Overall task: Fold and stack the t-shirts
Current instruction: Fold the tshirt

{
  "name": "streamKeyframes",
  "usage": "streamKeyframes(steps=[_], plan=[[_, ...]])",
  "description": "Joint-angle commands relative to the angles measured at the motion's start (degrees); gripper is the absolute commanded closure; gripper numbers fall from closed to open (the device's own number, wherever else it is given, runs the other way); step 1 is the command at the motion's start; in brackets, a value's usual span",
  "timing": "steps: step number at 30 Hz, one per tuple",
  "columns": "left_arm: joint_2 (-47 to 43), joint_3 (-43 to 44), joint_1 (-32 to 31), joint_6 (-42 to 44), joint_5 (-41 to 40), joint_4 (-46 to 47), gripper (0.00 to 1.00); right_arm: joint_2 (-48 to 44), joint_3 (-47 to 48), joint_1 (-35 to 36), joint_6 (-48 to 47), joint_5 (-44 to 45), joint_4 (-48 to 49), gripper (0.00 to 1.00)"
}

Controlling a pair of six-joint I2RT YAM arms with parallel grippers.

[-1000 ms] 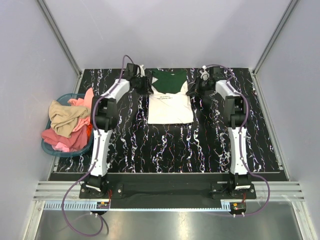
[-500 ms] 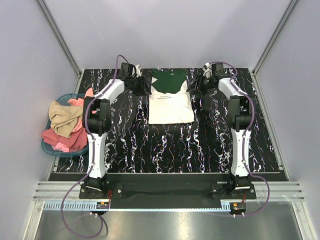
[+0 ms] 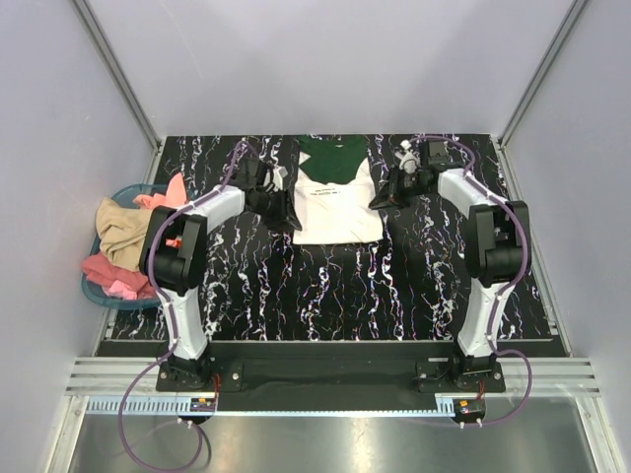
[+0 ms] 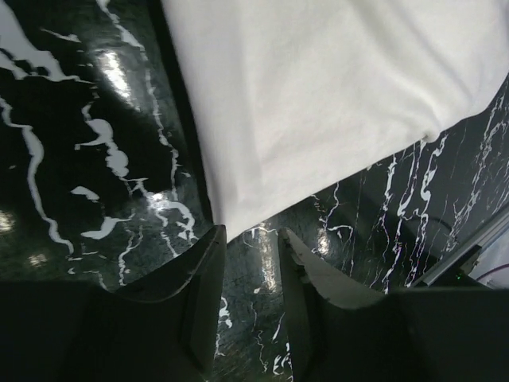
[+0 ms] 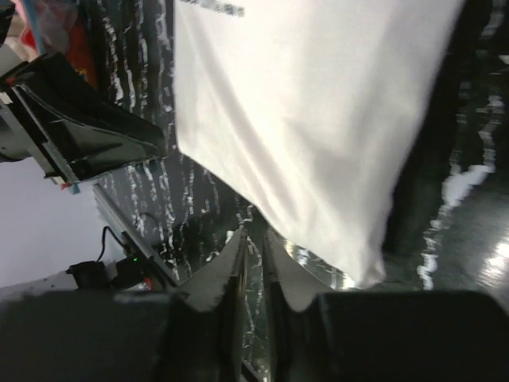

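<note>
We log cream-white t-shirt (image 3: 337, 212), long axis near-far: left jaws spread off its near-left corner, right jaws narrowly parted off its right edge, both empty.

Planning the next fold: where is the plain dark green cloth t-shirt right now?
In the top view the dark green t-shirt lies at the far middle of the black marbled table, directly beyond the folded cream-white t-shirt.

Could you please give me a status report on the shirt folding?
Left end effector open, empty, at cream t-shirt corner. Right end effector barely open, empty. It lies folded atop green t-shirt. Nothing in the way.
</note>
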Motion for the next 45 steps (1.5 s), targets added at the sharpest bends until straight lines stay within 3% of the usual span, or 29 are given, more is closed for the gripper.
streamKeyframes(steps=[1,7,13,17,22,30,38,45], plan=[[-3.07,3.23,-2.57,0.42,4.07,5.69,0.62,0.58,3.47,4.47,0.23,-5.41,1.01,0.82],[2.46,5.87,-4.6,-1.25,1.8,6.84,0.63,9.28,6.64,6.42,-1.25,-6.57,1.35,0.92],[11.07,5.61,-4.34,-1.16,-5.58,2.45,0.66,19.92,8.83,4.75,-3.19,-7.1,1.53,0.92],[12.14,4.65,-4.07,-0.37,-10.85,0.34,0.67,20.82,9.37,4.4,-3.63,-6.92,1.44,0.92],[8.99,4.55,-3.55,0.33,-12.88,-0.89,0.67,14.32,9.89,4.22,-2.67,-8.59,1.44,0.88],[6.25,19.91,-2.14,2.27,-7.26,-3.62,0.64,17.02,20.25,2.29,1.2,-11.49,1.0,0.86],[19.51,37.84,-0.91,3.5,-2.51,-3.53,0.64,28.19,33.53,2.11,3.22,-12.72,0.74,0.84],[30.24,43.31,1.73,2.53,-3.56,-2.83,0.65,35.4,36.09,0.0,2.88,-7.72,0.65,0.85]])
